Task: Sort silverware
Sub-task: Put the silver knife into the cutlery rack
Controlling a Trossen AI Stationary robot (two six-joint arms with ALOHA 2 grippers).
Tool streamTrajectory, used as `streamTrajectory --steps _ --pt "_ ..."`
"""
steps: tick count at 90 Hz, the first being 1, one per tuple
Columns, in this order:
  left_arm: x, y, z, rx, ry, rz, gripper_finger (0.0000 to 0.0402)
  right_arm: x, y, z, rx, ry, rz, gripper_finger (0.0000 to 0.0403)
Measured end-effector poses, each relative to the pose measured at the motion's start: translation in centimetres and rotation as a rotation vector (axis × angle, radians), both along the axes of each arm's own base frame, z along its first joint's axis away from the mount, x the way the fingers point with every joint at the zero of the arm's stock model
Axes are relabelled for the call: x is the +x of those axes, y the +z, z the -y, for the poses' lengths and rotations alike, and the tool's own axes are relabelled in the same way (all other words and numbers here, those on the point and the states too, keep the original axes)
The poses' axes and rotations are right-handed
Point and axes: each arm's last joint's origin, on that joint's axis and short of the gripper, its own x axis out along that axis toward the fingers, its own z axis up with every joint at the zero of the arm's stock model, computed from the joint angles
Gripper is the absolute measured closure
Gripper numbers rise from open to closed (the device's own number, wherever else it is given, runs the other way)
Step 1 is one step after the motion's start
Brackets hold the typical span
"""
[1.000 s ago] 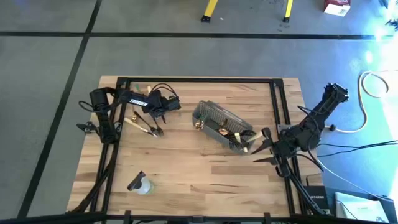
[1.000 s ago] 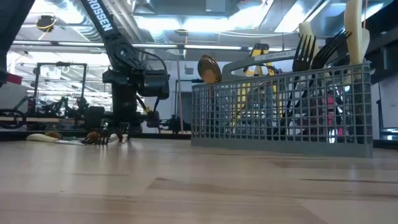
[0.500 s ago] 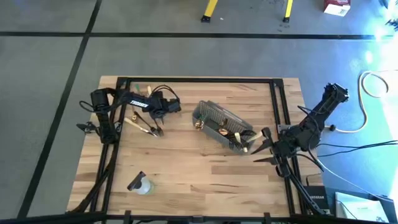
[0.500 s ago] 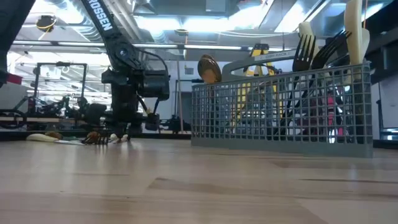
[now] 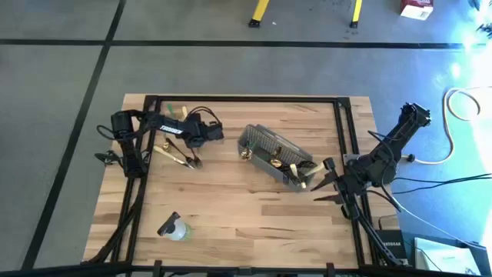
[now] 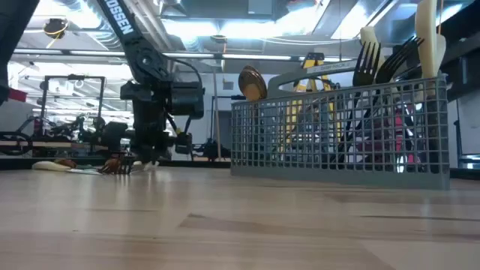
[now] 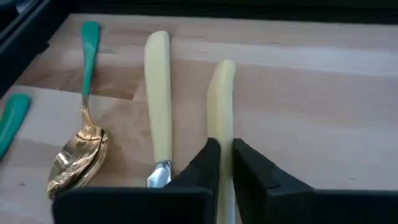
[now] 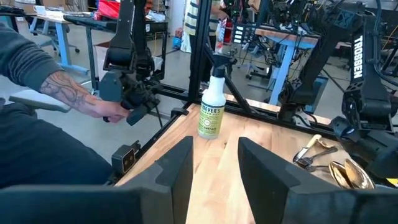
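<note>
Pale utensil handle (image 7: 221,112) pinched by left gripper (image 7: 226,163); its head hidden.

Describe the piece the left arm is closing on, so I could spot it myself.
Look left of the grey basket, where loose cutlery lies on the table. The left pincer straddles a pale yellow handle. Unlike the yellow-handled utensil beside it and the green-handled gold spoon, it sits between the fingers.

Left gripper (image 7: 226,163) low over the table, fingers nearly closed, right gripper (image 8: 216,163) parted, idle
</note>
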Motion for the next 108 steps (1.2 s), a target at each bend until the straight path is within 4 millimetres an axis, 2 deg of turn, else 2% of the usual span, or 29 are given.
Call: streamTrajectory --steps 29,69,85,108 --pt "0.2 1.9 1.6 0.027 -0.069 0.011 0.0394 0.0 0.1 -0.1 0.014 0.014 0.009 0.0292" --pt "0.0 2.0 1.3 0.051 -0.026 0.026 0.0386 0.0 0.2 -0.1 0.013 0.014 0.011 0.0292" --pt "-0.2 2.0 0.7 0.050 -0.025 0.006 0.0341 0.0 0.2 -0.1 0.005 0.015 0.014 0.0292" --pt "-0.7 0.6 0.5 0.097 -0.028 0.104 0.0231 0.0 0.2 -0.1 -0.005 0.016 0.018 0.0292"
